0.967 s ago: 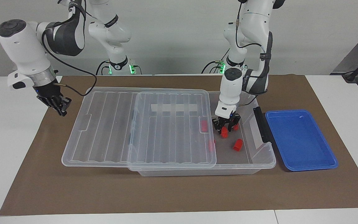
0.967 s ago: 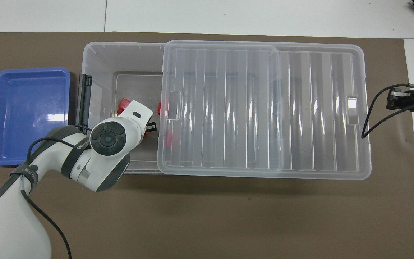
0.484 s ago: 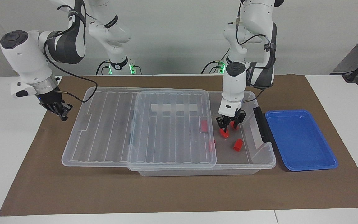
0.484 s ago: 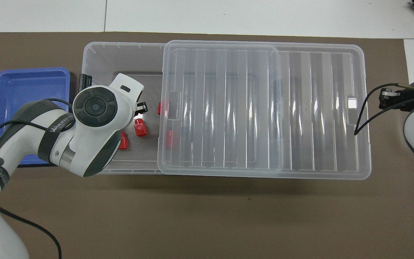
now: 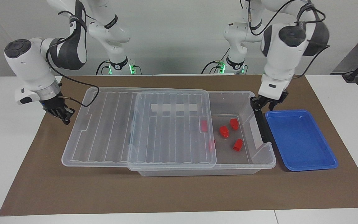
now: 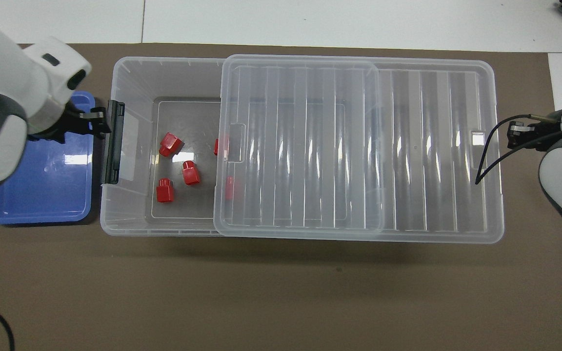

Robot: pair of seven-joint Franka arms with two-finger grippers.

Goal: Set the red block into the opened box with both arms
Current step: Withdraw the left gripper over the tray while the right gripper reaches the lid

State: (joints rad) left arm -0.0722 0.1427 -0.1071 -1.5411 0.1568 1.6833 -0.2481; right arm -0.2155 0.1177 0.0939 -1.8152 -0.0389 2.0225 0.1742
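Reading places as on a clock laid over the overhead view, with 12 o'clock pointing away from the robots. Starting with the counter: carrying the box across its middle, with the lid slid toward 3 o'clock and resting on the rim, leaving the 9 o'clock end open. Sitting just beside that open end, at 9 o'clock past the dark latch: the blue tray, showing no block in it. Judging the placing as done or nearly so: counting five red blocks on the box floor, three lying in the open part and two showing through the lid's edge, with none seen on the counter. Judging only clearing the arms, and perhaps closing the lid, as left. Hovering over the latch and the tray's near edge: the left gripper, with fingers spread and pinching nothing. Hanging over the counter at 3 o'clock of the lid's end, waiting: the right gripper, with fingertips pressed together and carrying nothing. Lying on the box floor in the open part, apart from its neighbours: the red block, between 3 and 4 o'clock from the left gripper, well apart from it and lower, touching neither gripper.
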